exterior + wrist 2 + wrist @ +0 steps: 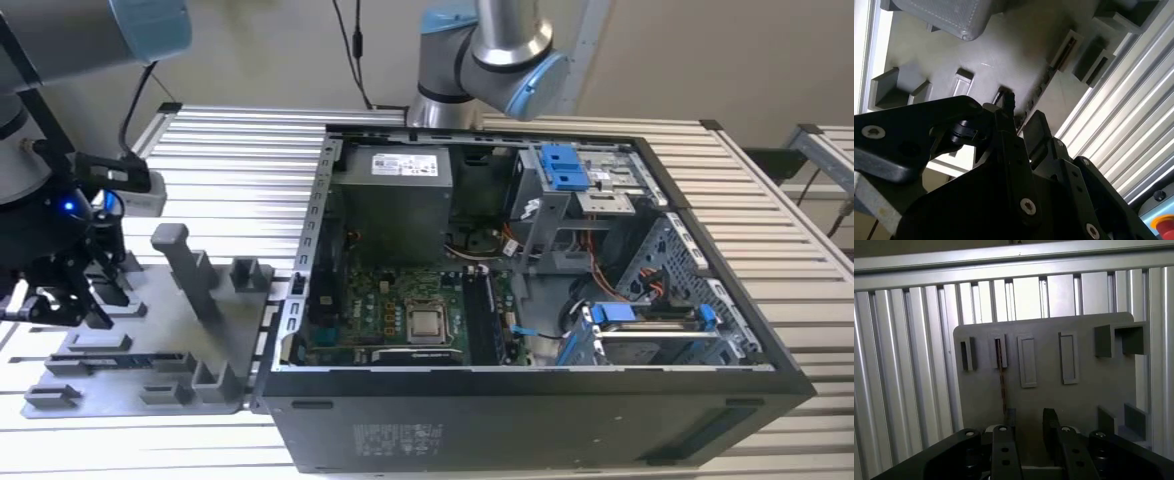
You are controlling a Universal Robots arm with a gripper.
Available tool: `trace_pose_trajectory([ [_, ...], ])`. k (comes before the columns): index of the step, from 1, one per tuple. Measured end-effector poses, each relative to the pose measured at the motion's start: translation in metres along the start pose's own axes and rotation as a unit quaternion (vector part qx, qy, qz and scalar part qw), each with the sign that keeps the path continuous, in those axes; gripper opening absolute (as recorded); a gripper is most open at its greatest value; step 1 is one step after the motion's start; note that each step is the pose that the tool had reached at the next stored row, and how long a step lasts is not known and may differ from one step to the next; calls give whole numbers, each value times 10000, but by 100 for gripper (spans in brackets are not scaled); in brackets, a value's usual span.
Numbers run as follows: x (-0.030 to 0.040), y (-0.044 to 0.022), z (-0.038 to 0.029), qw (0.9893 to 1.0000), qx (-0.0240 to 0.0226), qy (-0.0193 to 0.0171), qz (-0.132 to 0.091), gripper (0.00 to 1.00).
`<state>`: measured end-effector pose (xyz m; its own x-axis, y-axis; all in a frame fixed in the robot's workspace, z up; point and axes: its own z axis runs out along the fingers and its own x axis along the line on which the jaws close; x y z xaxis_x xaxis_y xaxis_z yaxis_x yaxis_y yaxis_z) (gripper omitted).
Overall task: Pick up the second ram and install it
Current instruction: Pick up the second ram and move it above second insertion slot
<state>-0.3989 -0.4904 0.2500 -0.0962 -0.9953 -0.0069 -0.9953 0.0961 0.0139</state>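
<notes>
While the slatted aluminium table (747, 180) carries everything here, the largest thing on it is the open computer case (534, 420), lying on its side with the motherboard showing. Against the case on the exterior view's left lies the grey fixture plate (174, 330), set with posts, blocks and narrow slots. The robot arm (34, 200) hangs above the far end of that plate from the case, and a second arm (481, 50) stands behind the case.

The tool (67, 305) is low over the plate, well apart from the case. In the first wrist view its two dark fingers (1050, 422) stand parted with a plain gap of bare plate between them, and they hold nothing. The second ram (1002, 375) stands on edge in one of the plate's slots (999, 352) as a thin dark strip. It runs from that slot toward the tool, and its near end comes just beside one fingertip, in line with that finger and not with the gap.
</notes>
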Motion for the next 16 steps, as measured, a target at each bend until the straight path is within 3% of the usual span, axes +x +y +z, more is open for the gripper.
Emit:
trace_pose_trajectory([
  [8,1,1,25,10000,5,-1,0,36],
  [16,64,20,133,10000,5,-1,-5,36],
])
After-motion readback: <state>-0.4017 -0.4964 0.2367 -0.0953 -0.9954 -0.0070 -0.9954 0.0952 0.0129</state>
